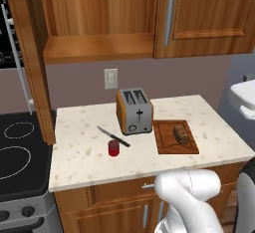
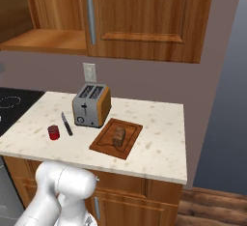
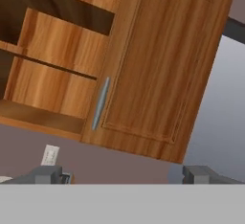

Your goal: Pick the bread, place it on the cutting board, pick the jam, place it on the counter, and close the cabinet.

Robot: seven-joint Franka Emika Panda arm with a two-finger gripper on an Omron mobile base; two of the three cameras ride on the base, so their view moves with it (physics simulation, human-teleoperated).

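In the left base view, the cabinet [image 1: 99,18] is seen with its left door [image 1: 31,62] swung out edge-on toward the camera above the stovetop [image 1: 20,147], its long bar handle hanging at the far left and the bare lower shelf exposed. Moving right across the counter [image 1: 79,157], the jam [image 1: 114,148] is shown standing upright on the speckled stone, just beside a knife [image 1: 113,136] and near the toaster [image 1: 134,111]. Further right, the bread [image 1: 181,134] is seen lying on the cutting board [image 1: 167,145], which sits just beside the toaster.

From the right base view the same layout is shown: the jam [image 2: 53,132] on the worktop, the bread [image 2: 118,136] on the board [image 2: 103,145], the open compartment at upper left and the shut right door [image 2: 144,12] above.

In the hand view, the gripper [image 3: 122,174] is presented with its jaws spread wide and nothing between them, aimed up at the shut right door [image 3: 158,65] and the open shelves to its left.

With bread and jam both judged to be in place, the closing of the cabinet appears to be the step in hand. The next move is judged to call for the hand being brought round to the outer face of the open left door so that it can be pushed shut.
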